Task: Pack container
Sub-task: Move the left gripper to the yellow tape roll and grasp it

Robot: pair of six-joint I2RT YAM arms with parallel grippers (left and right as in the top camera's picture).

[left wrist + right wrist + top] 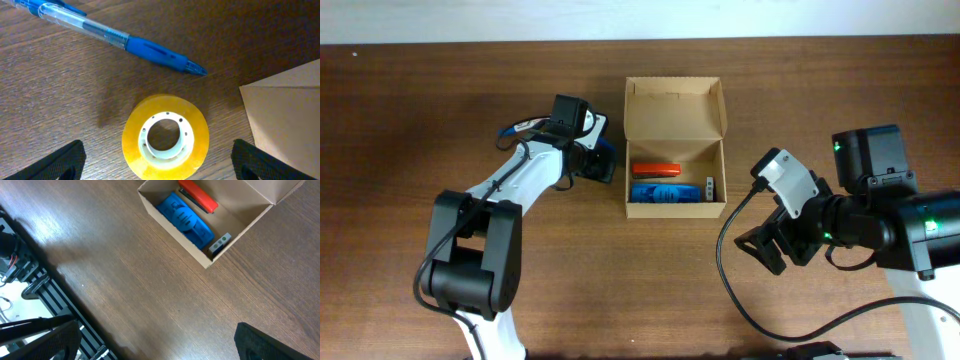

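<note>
The tan cardboard container (675, 112) stands open at the table's middle, lid flap raised at the back. In it lie an orange-red item (655, 168), a blue item (665, 192) and a small grey item (708, 188). My left gripper (592, 160) is open just left of the container. In the left wrist view its fingers (160, 167) straddle a yellow tape roll (165, 137) lying flat, apart from both fingers. A blue pen (107, 35) lies beyond the roll. My right gripper (775, 245) is open and empty, right of the container; the right wrist view shows its fingers (160, 345) over bare table.
The container's corner (290, 115) shows right of the tape roll. The right wrist view shows the container (237, 207) with its contents, and the table's edge with black frame rails (35, 280) at left.
</note>
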